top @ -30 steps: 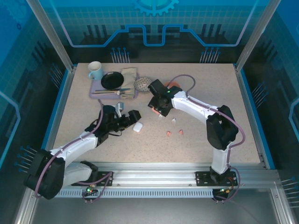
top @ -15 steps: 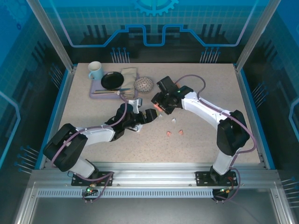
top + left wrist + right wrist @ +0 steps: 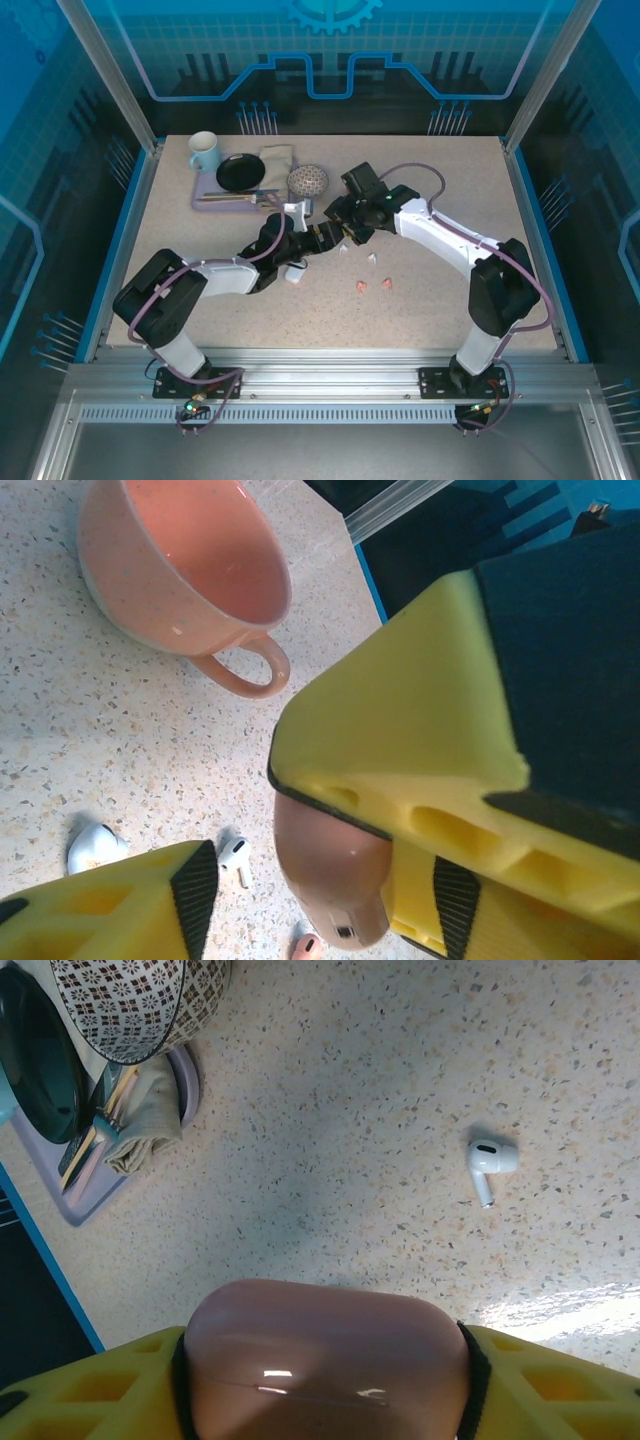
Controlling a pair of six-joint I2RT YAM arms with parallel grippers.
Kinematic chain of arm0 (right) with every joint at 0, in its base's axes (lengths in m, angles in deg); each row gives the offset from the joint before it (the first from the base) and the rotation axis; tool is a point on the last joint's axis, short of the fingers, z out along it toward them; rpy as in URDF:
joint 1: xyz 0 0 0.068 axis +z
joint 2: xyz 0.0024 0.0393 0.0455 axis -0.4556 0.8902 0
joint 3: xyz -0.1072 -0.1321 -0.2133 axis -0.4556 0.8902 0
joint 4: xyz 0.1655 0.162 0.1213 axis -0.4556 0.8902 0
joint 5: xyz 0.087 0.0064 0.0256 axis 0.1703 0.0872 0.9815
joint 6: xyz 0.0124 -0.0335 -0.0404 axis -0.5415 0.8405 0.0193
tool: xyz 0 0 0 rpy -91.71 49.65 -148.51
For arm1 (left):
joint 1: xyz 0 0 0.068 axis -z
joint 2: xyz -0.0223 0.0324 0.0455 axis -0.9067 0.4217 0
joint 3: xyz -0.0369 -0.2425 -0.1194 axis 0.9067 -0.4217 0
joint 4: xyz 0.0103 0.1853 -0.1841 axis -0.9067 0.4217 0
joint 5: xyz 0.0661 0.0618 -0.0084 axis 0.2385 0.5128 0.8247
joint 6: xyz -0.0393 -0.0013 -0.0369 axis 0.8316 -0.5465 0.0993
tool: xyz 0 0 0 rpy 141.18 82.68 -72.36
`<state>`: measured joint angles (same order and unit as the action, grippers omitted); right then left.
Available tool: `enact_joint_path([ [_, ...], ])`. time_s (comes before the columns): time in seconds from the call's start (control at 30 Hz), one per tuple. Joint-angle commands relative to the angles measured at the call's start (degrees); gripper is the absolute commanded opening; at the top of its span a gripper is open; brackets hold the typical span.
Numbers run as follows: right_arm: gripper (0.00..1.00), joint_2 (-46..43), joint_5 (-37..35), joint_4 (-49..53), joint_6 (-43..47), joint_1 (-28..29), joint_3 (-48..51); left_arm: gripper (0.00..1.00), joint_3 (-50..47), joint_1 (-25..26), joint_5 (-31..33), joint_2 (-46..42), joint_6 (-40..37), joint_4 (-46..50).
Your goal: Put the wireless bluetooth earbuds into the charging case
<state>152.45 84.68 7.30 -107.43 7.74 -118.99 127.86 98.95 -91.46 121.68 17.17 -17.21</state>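
Note:
My right gripper (image 3: 325,1385) is shut on the salmon-pink charging case (image 3: 325,1360), holding it above the table by its two ends. In the top view the right gripper (image 3: 341,222) meets my left gripper (image 3: 321,238) at mid-table. The left gripper (image 3: 325,895) straddles the same case (image 3: 330,875); one pad (image 3: 455,900) sits close to it and a gap remains on the other side. White earbuds (image 3: 235,858) (image 3: 487,1160) lie on the table under the grippers. Two pink earbuds (image 3: 361,287) (image 3: 386,283) lie nearer the front. A white case (image 3: 296,274) rests by the left arm.
A pink cup (image 3: 180,560) stands just beyond the grippers. At the back left a purple tray (image 3: 215,203) carries a blue mug (image 3: 204,152), a black plate (image 3: 240,172) and a napkin. A patterned bowl (image 3: 308,180) sits beside it.
My left arm swung from beside the white case up to the pink case, and its jaws have narrowed around it. The right gripper rose slightly with the case.

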Motion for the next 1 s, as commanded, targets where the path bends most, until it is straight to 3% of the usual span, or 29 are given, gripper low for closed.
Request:
enact_joint_path([
  [0.0,0.61,-1.6,1.8,-1.3,-1.5,-0.6,1.2,0.58,2.4,0.6,1.8,0.6,-0.3,-3.7],
  [0.8,0.61,-2.4,1.8,-2.0,-3.0,-0.7,2.1,0.19,2.9,0.6,3.7,0.9,0.6,-4.3],
  [0.9,0.66,-2.6,1.9,-2.2,-2.6,-0.8,1.9,0.13,3.3,0.6,3.4,0.8,0.4,-3.4],
  [0.97,0.75,-2.9,2.1,-2.7,-2.1,-1.2,1.9,0.11,3.7,0.6,3.0,0.6,0.2,-2.6],
])
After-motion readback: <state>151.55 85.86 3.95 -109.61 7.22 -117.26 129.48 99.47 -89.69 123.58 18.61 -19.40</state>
